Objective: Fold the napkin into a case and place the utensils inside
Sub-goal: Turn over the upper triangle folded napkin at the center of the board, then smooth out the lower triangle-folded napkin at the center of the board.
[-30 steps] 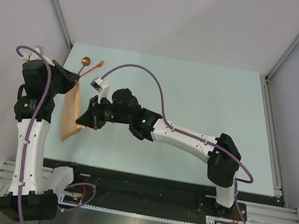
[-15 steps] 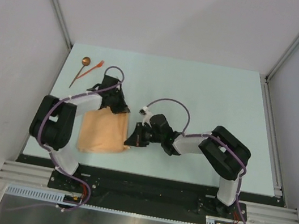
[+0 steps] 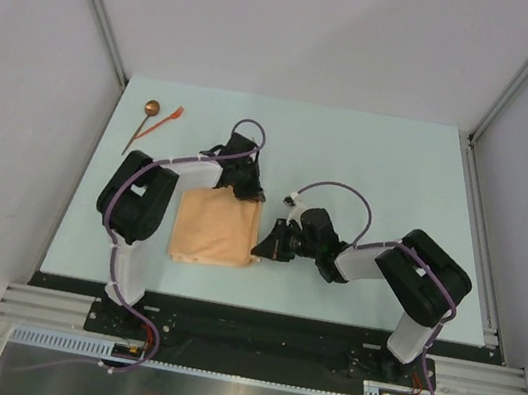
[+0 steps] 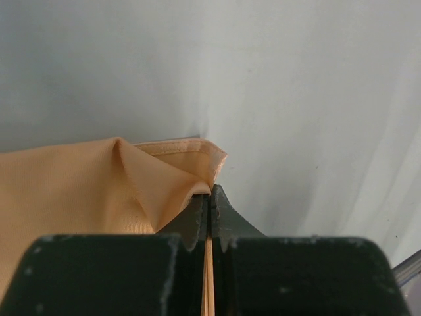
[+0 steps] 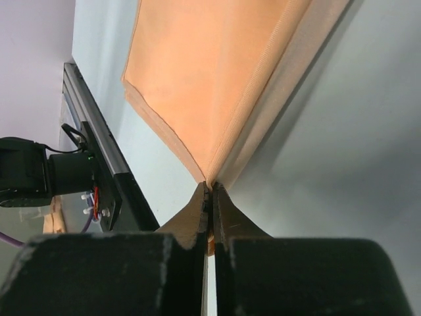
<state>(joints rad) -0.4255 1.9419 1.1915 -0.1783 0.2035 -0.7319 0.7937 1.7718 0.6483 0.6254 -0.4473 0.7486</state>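
Tan-orange napkin [image 3: 215, 230], pinched at both corners on its right side, mid-fold.
I've got the left gripper [image 3: 250, 193] clamped on the far right corner and the right gripper [image 3: 261, 251] clamped on the near right corner, hems sandwiched between closed fingers. My read is that this lets me carry that edge as one straight line into the next fold. The napkin lies doubled on the table [image 3: 379, 176] between the arms. The spoon [image 3: 143, 122] and orange-red fork [image 3: 167, 120] wait well apart, at the far left.
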